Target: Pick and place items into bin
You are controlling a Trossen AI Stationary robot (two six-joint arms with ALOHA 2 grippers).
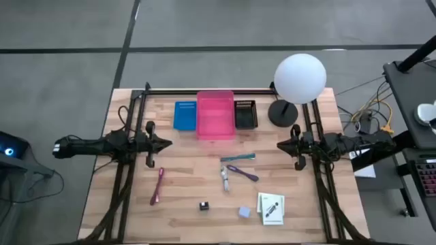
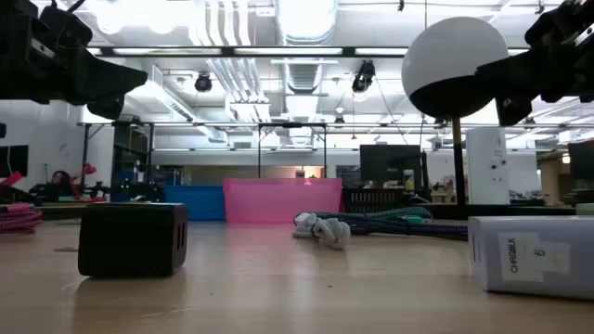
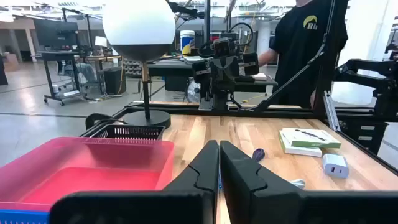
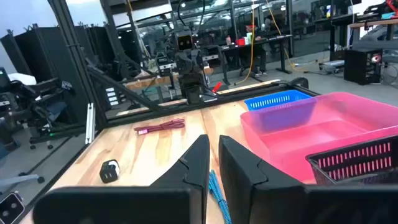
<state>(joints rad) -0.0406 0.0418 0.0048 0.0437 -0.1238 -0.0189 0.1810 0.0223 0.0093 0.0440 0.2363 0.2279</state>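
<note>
The items lie on the wooden table: a teal pen (image 1: 237, 158), a purple pen (image 1: 242, 172), a coiled white cable (image 1: 224, 178), a magenta strap (image 1: 157, 185), a tiny black cube (image 1: 204, 205), a grey-blue cube (image 1: 244, 212) and a white card (image 1: 270, 207). The pink bin (image 1: 215, 113) stands at the far edge. My left gripper (image 1: 163, 143) hovers shut above the table's left side, pointing right. My right gripper (image 1: 281, 144) hovers shut at the right side, pointing left. In the wrist views, the left gripper (image 3: 219, 163) and the right gripper (image 4: 212, 160) hold nothing.
A blue bin (image 1: 184, 115) and a black basket (image 1: 245, 114) flank the pink bin. A white globe lamp (image 1: 300, 78) stands at the far right corner. Black frame rails run along both sides. A person (image 3: 305, 43) stands beyond the table's right edge.
</note>
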